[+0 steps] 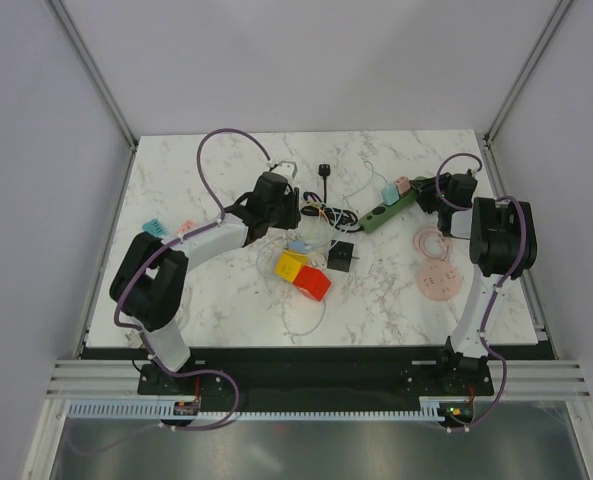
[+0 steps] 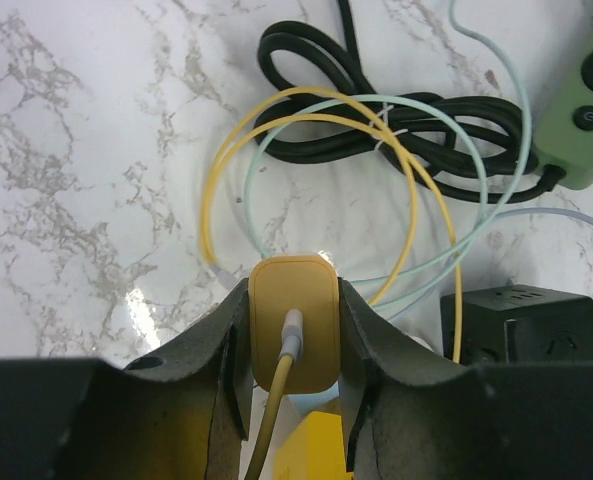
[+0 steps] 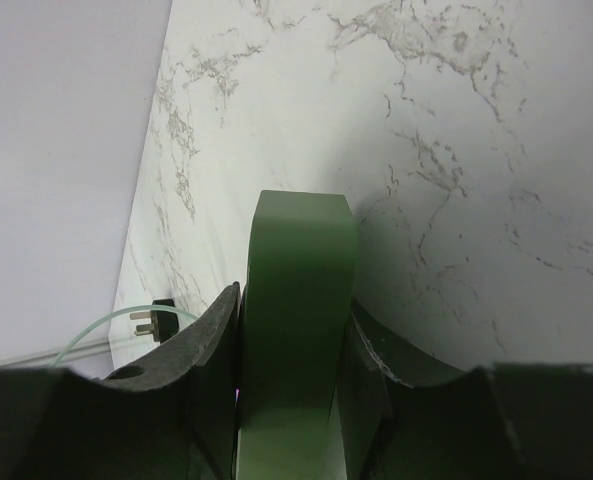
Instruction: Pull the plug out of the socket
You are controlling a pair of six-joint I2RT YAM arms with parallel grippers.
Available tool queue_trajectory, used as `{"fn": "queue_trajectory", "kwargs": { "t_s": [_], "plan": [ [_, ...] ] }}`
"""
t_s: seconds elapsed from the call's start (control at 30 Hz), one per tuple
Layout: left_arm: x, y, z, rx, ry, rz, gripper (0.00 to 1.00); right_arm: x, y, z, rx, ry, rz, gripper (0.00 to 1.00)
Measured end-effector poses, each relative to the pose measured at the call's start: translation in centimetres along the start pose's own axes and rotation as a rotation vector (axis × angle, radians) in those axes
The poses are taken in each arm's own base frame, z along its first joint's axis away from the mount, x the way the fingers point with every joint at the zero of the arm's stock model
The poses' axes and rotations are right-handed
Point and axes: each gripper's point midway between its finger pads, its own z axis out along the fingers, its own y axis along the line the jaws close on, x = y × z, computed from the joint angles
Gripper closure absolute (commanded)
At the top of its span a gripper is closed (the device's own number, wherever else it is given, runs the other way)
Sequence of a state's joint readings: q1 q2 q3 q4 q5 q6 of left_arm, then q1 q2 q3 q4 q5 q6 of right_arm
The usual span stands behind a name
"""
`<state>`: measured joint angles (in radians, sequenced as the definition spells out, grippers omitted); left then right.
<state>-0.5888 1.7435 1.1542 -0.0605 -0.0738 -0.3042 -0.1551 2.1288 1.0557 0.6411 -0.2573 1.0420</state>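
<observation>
Top external view: the left gripper hangs over a tangle of cables at mid-table. The right gripper meets the far end of the green power strip, which carries a pink and a teal plug. The yellow plug is hidden under the left wrist here. Left wrist view: the left gripper is clamped on the yellow plug, one finger flat against each side and its yellow cable running back towards the camera. The green power strip lies well apart at upper right, beyond the black cord, and a black cube socket sits just beside the right finger. No socket shows against the plug's far face, so it looks free. Whether its prongs are clear cannot be told. A sound extraction probably keeps the pull straight along the prong axis, without rocking, and carries the plug away from the looped cables. Right wrist view: the right gripper is closed around the green power strip, bracing it against the table so it should not drag. A loose dark plug lies near the table edge.
</observation>
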Motion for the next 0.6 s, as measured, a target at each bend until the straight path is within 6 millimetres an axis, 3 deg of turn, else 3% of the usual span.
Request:
{"fn": "queue_trajectory", "kwargs": {
  "t_s": [0.1, 0.37, 0.4, 0.43, 0.47, 0.6],
  "plan": [
    [0.4, 1.2, 0.0, -0.025, 0.018, -0.039, 0.60, 0.0, 0.0, 0.0, -0.001, 0.001, 0.000, 1.00],
    [1.4, 2.8, 0.1, -0.045, 0.074, -0.125, 0.35, 0.0, 0.1, -0.1, -0.007, 0.008, 0.002, 1.00],
    [1.5, 2.8, 0.1, -0.044, 0.080, -0.131, 0.16, 0.0, 0.0, -0.1, -0.007, 0.008, 0.002, 1.00],
    [1.5, 2.8, 0.1, -0.041, 0.082, -0.132, 0.13, 0.0, 0.0, -0.1, -0.007, 0.008, 0.003, 1.00],
    [1.5, 2.6, 0.1, -0.035, 0.083, -0.137, 0.01, 0.0, 0.0, -0.1, -0.007, 0.008, 0.002, 1.00],
    [0.3, 2.1, 0.0, -0.018, 0.068, -0.113, 0.00, 0.0, 0.0, -0.1, -0.007, 0.010, 0.002, 1.00]
  ]
}}
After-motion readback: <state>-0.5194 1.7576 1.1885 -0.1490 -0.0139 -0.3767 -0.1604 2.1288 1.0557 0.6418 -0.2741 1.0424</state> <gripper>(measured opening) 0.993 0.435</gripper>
